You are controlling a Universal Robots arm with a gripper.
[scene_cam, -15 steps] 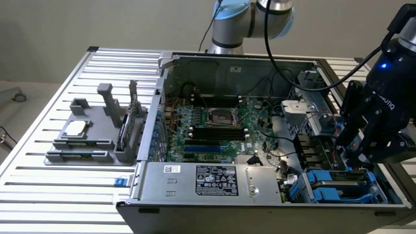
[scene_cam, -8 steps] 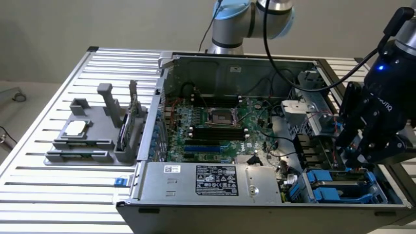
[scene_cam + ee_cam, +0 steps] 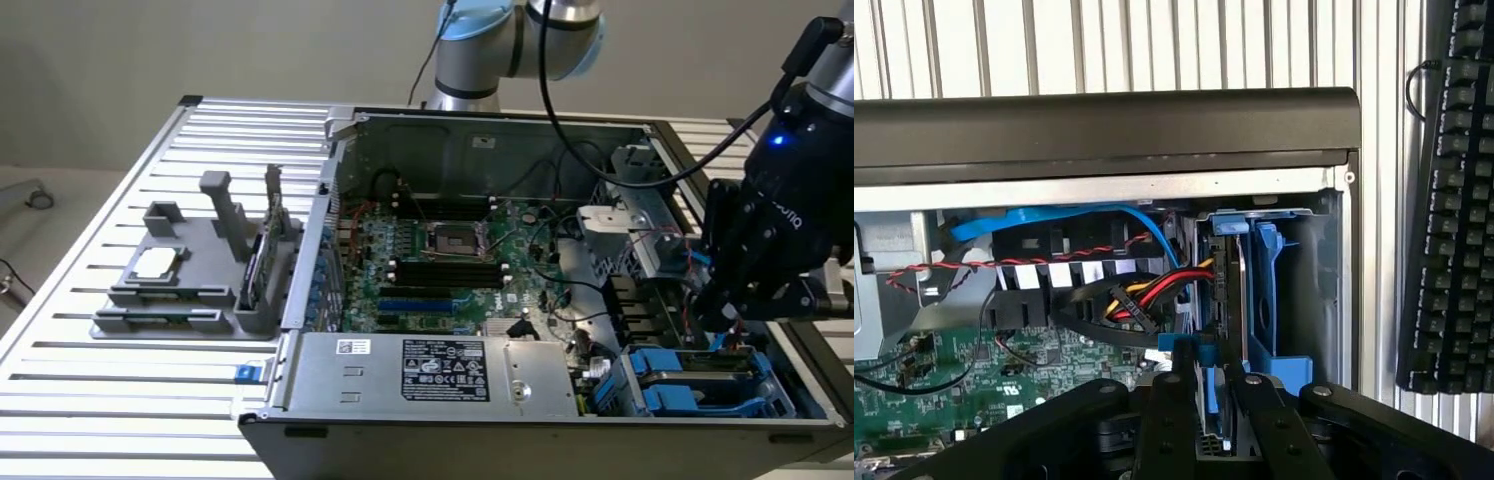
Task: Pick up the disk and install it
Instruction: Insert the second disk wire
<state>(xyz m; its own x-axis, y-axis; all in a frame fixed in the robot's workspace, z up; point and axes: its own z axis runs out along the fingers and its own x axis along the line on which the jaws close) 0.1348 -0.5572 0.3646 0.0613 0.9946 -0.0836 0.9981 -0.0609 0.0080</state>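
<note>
Open PC tower case (image 3: 467, 130) lies on its side on the slatted table (image 3: 80, 400), motherboard (image 3: 441, 260) exposed for access. Gripper (image 3: 731, 318) hangs over the drive bay (image 3: 767, 385) at the exterior view's near right. Disk (image 3: 1226, 290) stands on edge in its blue carrier. Jaws look narrowed around its edge; can't confirm a firm clamp.

motherboard (image 3: 441, 260) in open case | power-supply box (image 3: 434, 370) | keyboard (image 3: 1449, 200) beside case

The arm (image 3: 514, 40) has silver tubes, pale blue joint caps and a black cable. Its gripper (image 3: 747, 300) is matte black, with a small blue light glowing.
</note>
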